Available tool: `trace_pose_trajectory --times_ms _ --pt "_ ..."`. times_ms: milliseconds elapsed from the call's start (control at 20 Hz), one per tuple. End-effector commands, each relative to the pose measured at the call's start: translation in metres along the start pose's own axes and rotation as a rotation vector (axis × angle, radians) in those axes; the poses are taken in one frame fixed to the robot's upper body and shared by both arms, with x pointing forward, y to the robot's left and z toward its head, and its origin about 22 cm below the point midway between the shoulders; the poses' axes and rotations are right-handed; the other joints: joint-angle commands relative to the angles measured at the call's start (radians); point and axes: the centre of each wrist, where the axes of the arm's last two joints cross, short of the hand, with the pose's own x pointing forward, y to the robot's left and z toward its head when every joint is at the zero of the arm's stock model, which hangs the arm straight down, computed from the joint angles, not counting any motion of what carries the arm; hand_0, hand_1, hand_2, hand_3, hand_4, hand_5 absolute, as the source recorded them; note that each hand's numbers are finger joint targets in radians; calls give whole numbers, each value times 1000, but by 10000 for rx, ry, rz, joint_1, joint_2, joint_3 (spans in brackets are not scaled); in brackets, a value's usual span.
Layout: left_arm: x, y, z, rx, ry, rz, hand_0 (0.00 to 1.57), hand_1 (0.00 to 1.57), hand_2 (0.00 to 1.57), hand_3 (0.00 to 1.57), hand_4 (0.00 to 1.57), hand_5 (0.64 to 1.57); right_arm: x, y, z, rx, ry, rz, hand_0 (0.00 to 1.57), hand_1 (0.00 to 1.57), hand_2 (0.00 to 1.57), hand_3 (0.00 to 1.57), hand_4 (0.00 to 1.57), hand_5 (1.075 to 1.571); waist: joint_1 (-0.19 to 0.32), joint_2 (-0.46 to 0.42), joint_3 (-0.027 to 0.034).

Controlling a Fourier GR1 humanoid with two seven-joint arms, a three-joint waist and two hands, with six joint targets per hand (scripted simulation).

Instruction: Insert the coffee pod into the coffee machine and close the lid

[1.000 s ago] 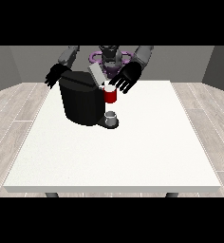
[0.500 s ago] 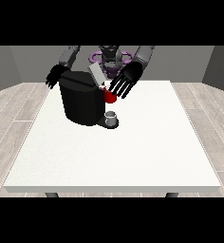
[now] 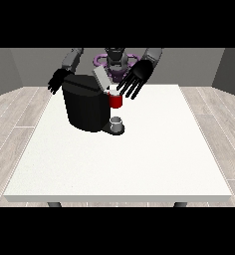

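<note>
Lid is seen up on the coffee machine, so closing is left, and both hands are spread, nothing held

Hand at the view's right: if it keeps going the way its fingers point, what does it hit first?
Probably the red thing at the machine. The hand at the view's right has straight fingers aimed down and toward it, just above. Depth is unclear from this one view, so it might pass in front.

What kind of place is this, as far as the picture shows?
Probably a plain test room for a tabletop task, not a furnished kitchen: a large white table, a black coffee machine on it, pale plank flooring and bare grey walls.
</note>
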Motion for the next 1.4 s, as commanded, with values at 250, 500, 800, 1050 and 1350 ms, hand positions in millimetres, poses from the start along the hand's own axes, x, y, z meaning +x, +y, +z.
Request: trace_pose_trajectory --times_ms 250,500,800,1050,1350 --pt "-9 -11 7 -558 -39 374 0 0 0 0 0 1571 -42 -18 28 -516 596 185 0 0 0 0 416 1571 576 -809 -1" --pt "-24 -63 14 -451 324 3274 0 0 0 0 0 1571 -43 -17 35 -778 1560 93 0 0 0 0 427 1571 952 -1994 -15" --pt "-27 -144 32 -168 328 7463 0 0 0 0 237 1571 -62 -73 56 -1673 2435 380 0 0 0 0 430 1571 1778 -3128 -12" --pt "-72 -172 73 76 1135 8756 0 0 0 0 0 1571 -69 -47 80 -1409 2624 281 0 0 0 0 445 1571 2048 -4146 -14" --pt "-82 -236 118 -135 1984 10173 0 0 0 0 90 1571 -36 -60 56 -506 2142 947 0 0 0 0 390 1571 2585 -4653 -15"
